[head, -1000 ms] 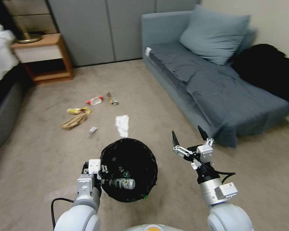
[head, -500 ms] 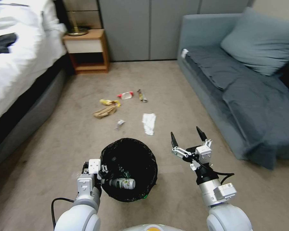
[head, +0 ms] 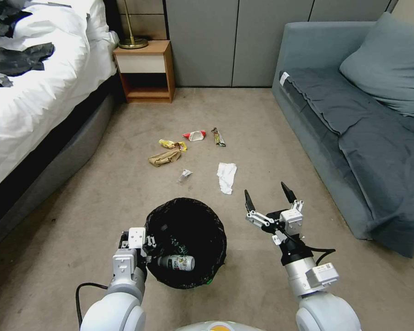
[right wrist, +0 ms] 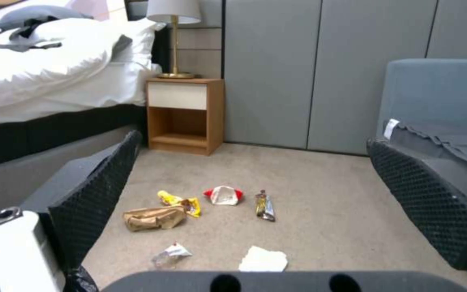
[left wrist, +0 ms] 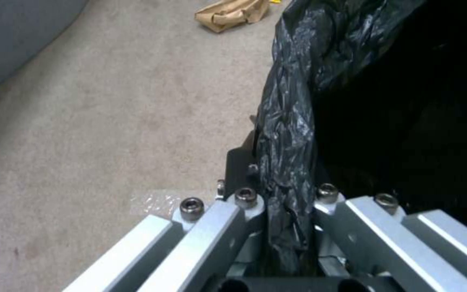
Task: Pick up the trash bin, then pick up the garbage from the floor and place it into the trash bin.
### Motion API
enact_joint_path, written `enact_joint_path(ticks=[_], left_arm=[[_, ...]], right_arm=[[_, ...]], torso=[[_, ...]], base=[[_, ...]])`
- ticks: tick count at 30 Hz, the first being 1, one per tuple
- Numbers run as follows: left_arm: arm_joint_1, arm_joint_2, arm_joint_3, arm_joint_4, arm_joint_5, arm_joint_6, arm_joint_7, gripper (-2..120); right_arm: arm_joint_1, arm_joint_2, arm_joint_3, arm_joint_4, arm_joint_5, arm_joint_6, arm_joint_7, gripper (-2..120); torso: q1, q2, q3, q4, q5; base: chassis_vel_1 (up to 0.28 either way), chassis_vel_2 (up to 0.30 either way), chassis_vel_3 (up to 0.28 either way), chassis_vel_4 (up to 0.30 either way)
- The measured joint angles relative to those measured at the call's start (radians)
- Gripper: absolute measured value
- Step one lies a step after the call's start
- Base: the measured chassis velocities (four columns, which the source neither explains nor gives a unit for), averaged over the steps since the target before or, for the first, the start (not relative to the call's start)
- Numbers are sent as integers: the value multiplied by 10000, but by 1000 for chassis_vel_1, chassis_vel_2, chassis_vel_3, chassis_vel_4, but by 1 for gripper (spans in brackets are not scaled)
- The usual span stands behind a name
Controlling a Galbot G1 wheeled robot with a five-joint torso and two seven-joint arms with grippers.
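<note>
Left gripper (head: 147, 242) clamped on bin (head: 186, 242) rim, lined edge pinched between fingers (left wrist: 244, 162) in the left wrist view; bin held low in front of the robot, above the carpet (head: 101, 207). Inside the bin, a bottle (head: 177, 262) lying on its side against the near wall.

Right gripper (head: 266, 198) spread wide, empty, raised just right of the bin, black fingertips (right wrist: 95, 190) pointing toward the litter.

Ahead on the carpet, well apart from both grippers: tissue (head: 226, 176) nearest, just beyond the bin; clear scrap (head: 185, 175) to its left; brown bag (head: 164, 157) farther left, yellow wrapper (head: 172, 144) touching its far edge; red-white wrapper (head: 194, 135) and dark wrapper (head: 218, 137) side by side at the far end.

Bed (head: 36, 96) on the left, nightstand (head: 144, 71) with lamp (right wrist: 174, 36) at the far wall, sofa (head: 354, 119) on the right.
</note>
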Motion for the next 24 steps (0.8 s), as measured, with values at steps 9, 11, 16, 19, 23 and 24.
enact_joint_path(ticks=[9,11,16,19,23,24], left_arm=[[4,20,22,-3,9,1,27,1],[4,25,12,-13,8,1,30,1],[9,32,5,-24,3,1,39,1],[4,47,-10,-25,-1,1,41,1],[13,70,-57,-44,-13,0,48,1],[19,74,-62,-56,-15,0,48,1]], right_arm=[[-12,34,76,5,15,86,-72,100],[5,42,80,6,15,89,-84,100],[-4,56,82,7,12,89,-98,100],[-20,51,96,6,8,93,-99,100],[-36,45,95,-30,-15,110,-104,100],[-34,45,84,-52,-26,117,-105,100]], torso=[[0,0,0,1,0],[-1,1,0,1,0],[-1,0,-1,2,1],[-1,1,-1,0,-1],[-2,0,0,0,1],[0,1,0,1,-2]], base=[[0,0,0,0],[-51,44,58,-42],[-86,95,89,-83],[-142,156,160,-154],[-221,201,228,-230],[-243,249,224,-256]])
